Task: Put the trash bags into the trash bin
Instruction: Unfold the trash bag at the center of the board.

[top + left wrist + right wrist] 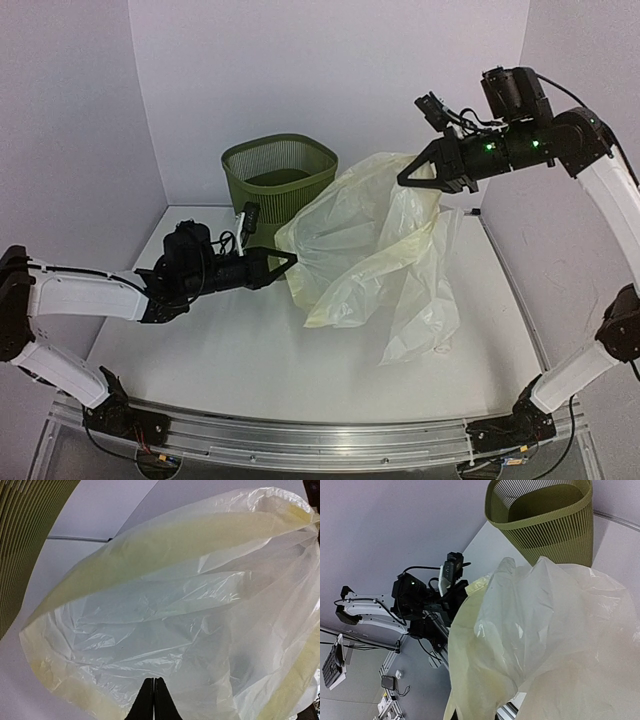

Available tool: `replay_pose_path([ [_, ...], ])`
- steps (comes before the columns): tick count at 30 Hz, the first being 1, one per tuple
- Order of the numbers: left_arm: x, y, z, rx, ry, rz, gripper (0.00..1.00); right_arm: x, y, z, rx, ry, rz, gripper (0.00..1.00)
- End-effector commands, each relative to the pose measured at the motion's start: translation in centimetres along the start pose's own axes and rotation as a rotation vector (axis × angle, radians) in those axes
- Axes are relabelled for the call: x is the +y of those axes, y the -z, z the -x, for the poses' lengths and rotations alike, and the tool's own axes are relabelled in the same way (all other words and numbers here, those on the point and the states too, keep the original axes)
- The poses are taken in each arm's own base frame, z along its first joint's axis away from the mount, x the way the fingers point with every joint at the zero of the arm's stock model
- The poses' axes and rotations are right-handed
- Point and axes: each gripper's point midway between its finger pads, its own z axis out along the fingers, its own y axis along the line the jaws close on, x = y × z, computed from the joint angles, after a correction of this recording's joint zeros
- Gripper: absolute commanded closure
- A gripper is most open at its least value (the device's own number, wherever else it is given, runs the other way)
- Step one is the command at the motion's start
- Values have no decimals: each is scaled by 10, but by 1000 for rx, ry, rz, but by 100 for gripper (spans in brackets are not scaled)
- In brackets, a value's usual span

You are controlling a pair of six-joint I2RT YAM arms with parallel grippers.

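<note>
**Right gripper holds the bag up by its top; left gripper is closed at the bag's left edge.**

The right gripper is clamped on the bag's top, high above the right half of the bench. The film hangs from it in a wide, crinkled drape, and its lower folds hang over the bench. The left gripper sits well above the bench with its jaws pressed together and its tips right at the bag's left edge. Whether any film is pinched between them cannot be told. In the left wrist view the pale, glossy film fills nearly everything beyond the tips. The bin stands upright at the back of the bench, just behind the left gripper. The bag lies wholly outside it, close against its right side.
</note>
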Motion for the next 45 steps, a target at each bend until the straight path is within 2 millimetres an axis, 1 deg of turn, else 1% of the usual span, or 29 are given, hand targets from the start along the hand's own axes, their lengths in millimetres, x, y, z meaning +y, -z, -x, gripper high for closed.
replay_pose_path([
  [1, -44, 19, 56, -132, -107, -62, 100, -7, 6, 8, -62, 33, -56, 100],
  [6, -47, 28, 74, -160, -141, -4, 100, -14, 4, 9, -66, 44, -89, 100],
  [8, -45, 27, 73, -137, -149, 21, 100, -15, 4, 8, -66, 49, -92, 100],
  [10, -34, 25, 64, -87, -151, 78, 99, -15, 6, 9, -73, 50, -94, 100],
  [11, -26, 25, 62, -75, -144, 116, 74, -13, 7, 9, -75, 53, -86, 100],
  [12, -20, 26, 60, -66, -140, 146, 39, -11, 8, 10, -77, 54, -78, 100],
  [13, -17, 28, 59, -65, -137, 168, 10, -8, 9, 10, -79, 55, -68, 100],
  [14, -13, 30, 60, -68, -130, 193, 1, -6, 9, 10, -77, 57, -57, 100],
  [16, -5, 36, 62, -73, -126, 250, 0, -1, 10, 13, -79, 56, -37, 100],
  [18, -2, 39, 59, -63, -133, 267, 0, 5, 12, 15, -82, 61, -12, 100],
  [22, -9, 31, 43, 9, -144, 191, 0, 21, 15, 20, -80, 63, 58, 100],
  [25, -4, 26, 36, 46, -123, 160, 0, 36, 21, 21, -77, 66, 117, 100],
  [29, 3, 27, 36, 73, -37, 63, 0, 47, 29, 22, -82, 75, 160, 100],
  [30, -1, 27, 37, 66, -31, 15, 0, 49, 30, 21, -79, 77, 170, 100],
  [31, -10, 27, 39, 58, -29, -48, 0, 50, 31, 21, -77, 79, 176, 100],
  [35, -39, 21, 36, 74, -19, -260, 0, 51, 30, 19, -68, 74, 186, 100],
  [36, -44, 19, 37, 80, -21, -296, 0, 51, 30, 18, -66, 72, 188, 100],
  [37, -45, 15, 38, 86, -12, -308, 0, 51, 30, 18, -65, 72, 187, 100],
  [38, -47, 12, 40, 93, -8, -321, 5, 50, 30, 18, -67, 73, 184, 100],
  [39, -45, 8, 40, 101, -1, -321, 20, 49, 30, 18, -70, 73, 178, 100],
  [40, -45, 6, 40, 104, 1, -324, 46, 48, 31, 18, -75, 75, 169, 100],
  [41, -45, 6, 43, 95, 4, -315, 75, 44, 31, 18, -83, 77, 150, 100],
  [42, -45, 6, 46, 85, 3, -303, 98, 41, 30, 19, -90, 79, 130, 100],
  [43, -46, 8, 51, 71, -16, -289, 100, 34, 28, 20, -97, 81, 100, 100],
  [45, -55, 18, 66, 21, -58, -268, 100, 16, 21, 23, -115, 91, 11, 100],
])
